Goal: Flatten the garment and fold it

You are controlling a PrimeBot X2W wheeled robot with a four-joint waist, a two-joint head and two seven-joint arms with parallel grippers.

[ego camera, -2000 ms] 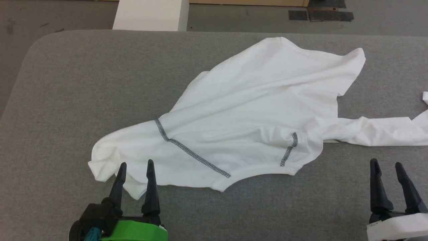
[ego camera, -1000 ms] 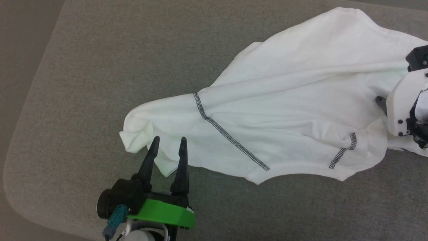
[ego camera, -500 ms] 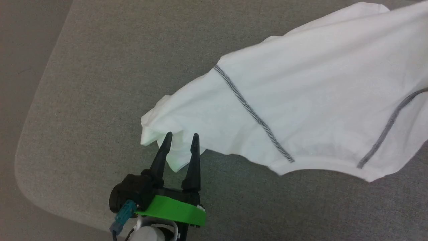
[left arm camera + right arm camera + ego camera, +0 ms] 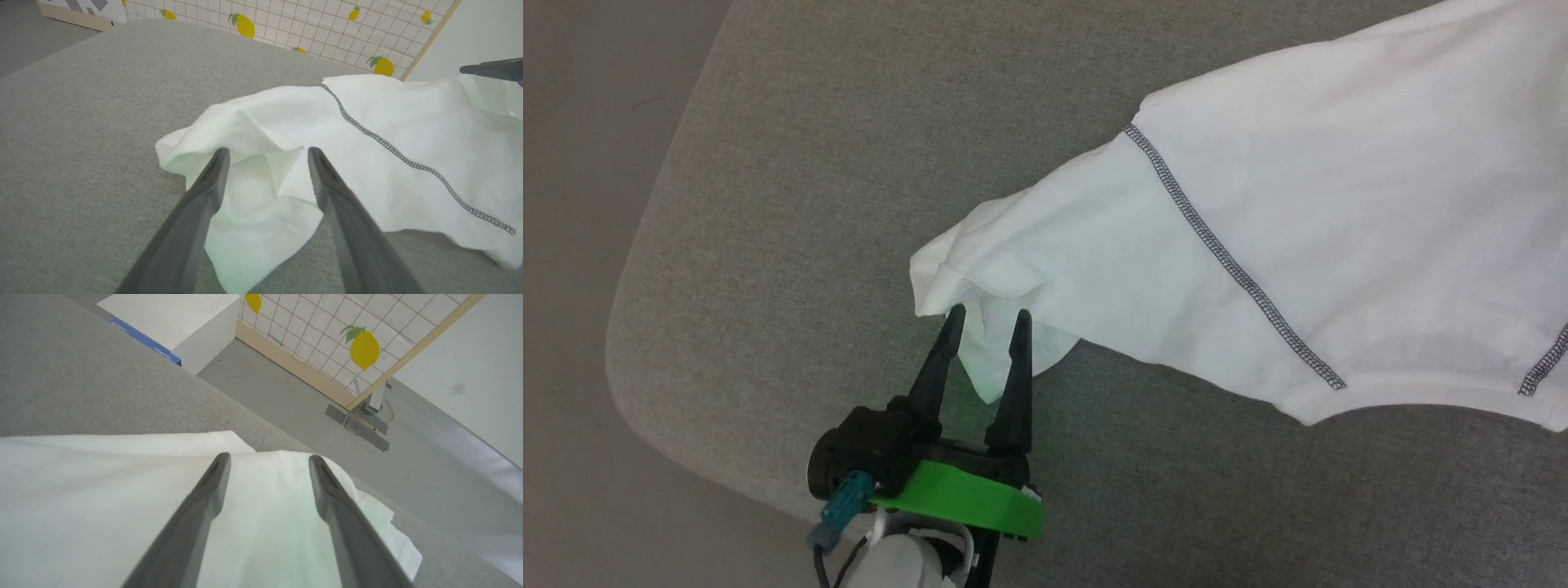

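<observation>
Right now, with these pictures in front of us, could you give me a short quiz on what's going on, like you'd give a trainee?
1. True or false: the left gripper is shut on the shirt.
2. What colour is the stitching on the shirt? A red, B dark grey, C yellow.
3. In the right wrist view, which fruit is printed on the screen beyond the table?

Key: 1 false: it is open, with one finger on each side of the shirt's bunched end. 2 B. 3 lemons.
</observation>
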